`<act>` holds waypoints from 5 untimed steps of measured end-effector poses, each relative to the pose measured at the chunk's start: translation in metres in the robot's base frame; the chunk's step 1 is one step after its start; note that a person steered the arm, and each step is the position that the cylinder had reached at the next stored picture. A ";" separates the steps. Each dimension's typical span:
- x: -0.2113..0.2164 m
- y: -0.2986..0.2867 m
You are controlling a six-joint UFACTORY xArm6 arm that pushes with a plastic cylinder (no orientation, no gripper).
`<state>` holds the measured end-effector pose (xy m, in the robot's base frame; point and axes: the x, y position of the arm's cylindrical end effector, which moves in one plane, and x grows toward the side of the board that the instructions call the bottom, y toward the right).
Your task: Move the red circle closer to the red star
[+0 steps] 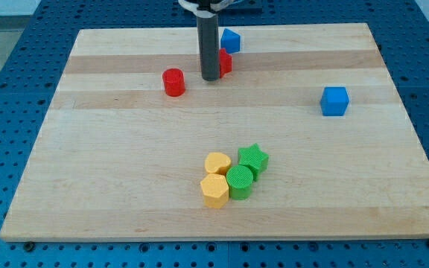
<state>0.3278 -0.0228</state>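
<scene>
Camera view puts my tip (211, 77) far on the surface (125, 193), touching the half-hidden red star (226, 62); the red circle (173, 82) sits just left. No fingers here. Light, rigid, likely slippery; I'd push its left side.

red star (226, 62): mostly hidden behind the rod (210, 46), only a red sliver showed at the rod's right side, shape unreadable
rod: its upper part was cut off by the view's top edge
blue block (231, 40): up top, shape too small to tell
</scene>
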 end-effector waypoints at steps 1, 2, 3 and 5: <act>-0.017 0.002; -0.030 0.007; -0.032 0.008; 0.025 0.008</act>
<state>0.3525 -0.0145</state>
